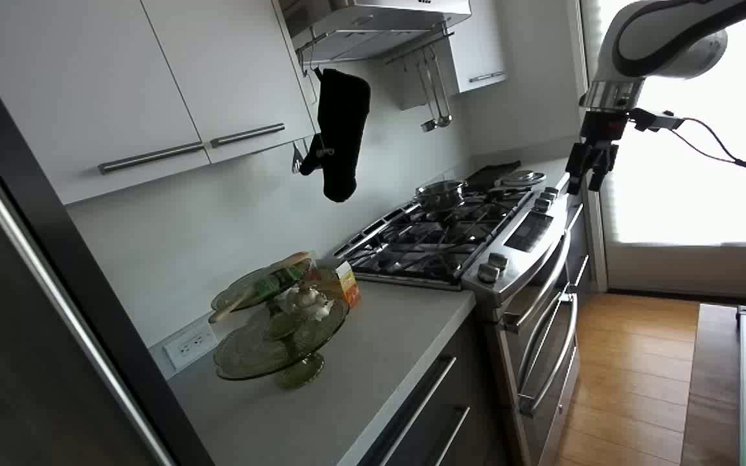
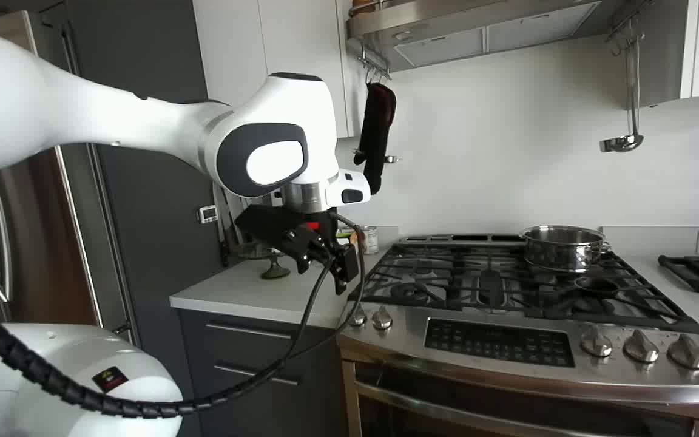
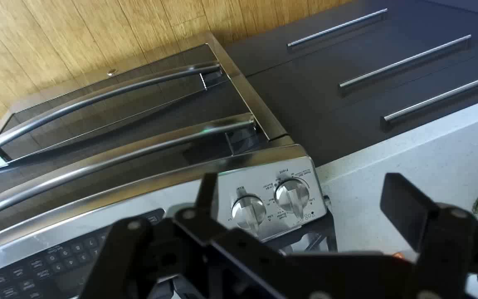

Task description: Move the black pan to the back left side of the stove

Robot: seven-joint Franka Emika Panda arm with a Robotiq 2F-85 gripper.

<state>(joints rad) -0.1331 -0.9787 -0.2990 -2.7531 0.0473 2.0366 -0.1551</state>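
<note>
Honestly looks like nothing's done yet: the little black pan (image 2: 596, 286) sits front right on the stove (image 2: 401, 317), the end effector (image 3: 300, 189) is spread wide around nothing, well apart from it, so grabbing, carrying and back-left placing all remain.

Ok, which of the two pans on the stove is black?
The small pan, at front right in an exterior view; the bigger pan behind it is shiny steel.
</note>
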